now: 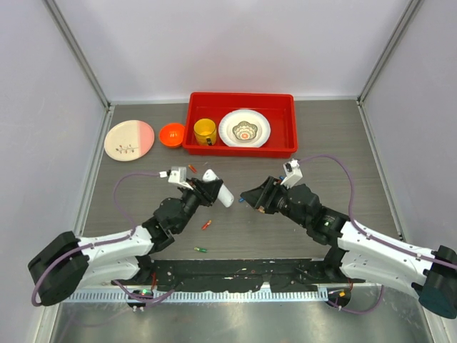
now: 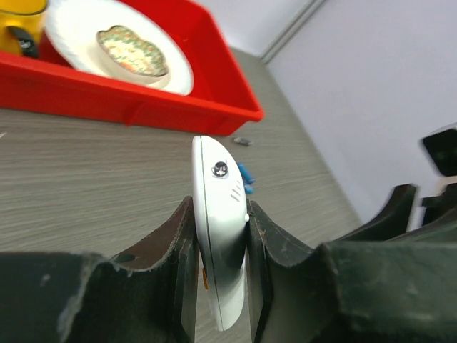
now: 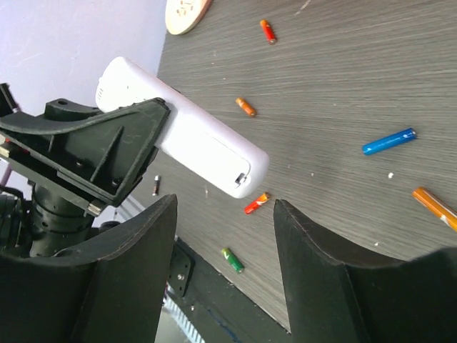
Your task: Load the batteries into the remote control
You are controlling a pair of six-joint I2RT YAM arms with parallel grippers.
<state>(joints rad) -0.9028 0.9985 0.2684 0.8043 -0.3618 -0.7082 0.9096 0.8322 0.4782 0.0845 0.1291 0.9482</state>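
Left tool point(image 2: 220, 214) is clenched on the remote control point(image 3: 193, 139), holding it between both fingers over the counter point(image 1: 321, 143). The right tool point(image 3: 225, 214) stands released, jaws spread wide, facing the remote's free end and apart from it. A red tray point(image 1: 189, 121) with a white plate point(image 1: 244, 128) and a yellow cup point(image 1: 205, 131) sits at the counter's far edge, and loose batteries point(image 3: 388, 141) in blue, orange, red and green lie scattered on the counter around the remote.
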